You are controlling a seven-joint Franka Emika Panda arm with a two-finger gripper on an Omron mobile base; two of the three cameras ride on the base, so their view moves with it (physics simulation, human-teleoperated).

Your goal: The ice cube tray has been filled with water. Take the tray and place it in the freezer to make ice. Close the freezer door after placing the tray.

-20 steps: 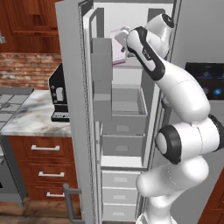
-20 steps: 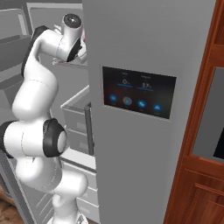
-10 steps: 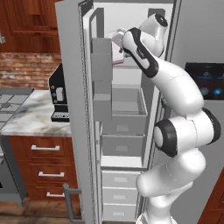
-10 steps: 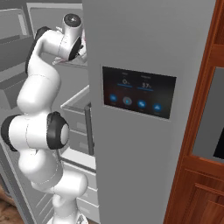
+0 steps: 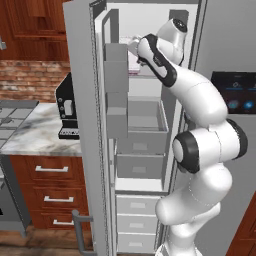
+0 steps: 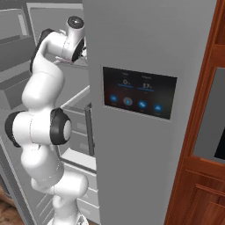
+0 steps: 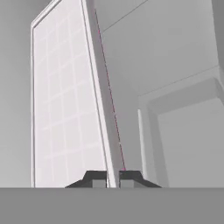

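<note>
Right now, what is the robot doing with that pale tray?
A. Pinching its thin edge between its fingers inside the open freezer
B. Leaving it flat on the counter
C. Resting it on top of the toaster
A: the fingers are shut on the edge of the tray, up inside the freezer.

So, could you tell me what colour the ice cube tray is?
Pale pink-white ice cube tray, clearest in the hand view.

Count: 1 ice cube tray (image 7: 68,100), pale pink-white with a grid of cells. 1 freezer (image 5: 145,20) with 1 freezer door (image 5: 82,125) swung open, 3 grey bins (image 5: 116,95) stacked on the door's inner side. 2 open-top baskets (image 5: 142,125) inside, 3 drawers (image 5: 137,222) below. 1 fridge door (image 6: 140,176) with 1 dark touch panel (image 6: 139,92). 1 black coffee machine (image 5: 67,107) on 1 marble counter (image 5: 30,135). 3 wooden drawers (image 5: 47,185) under it.
</note>
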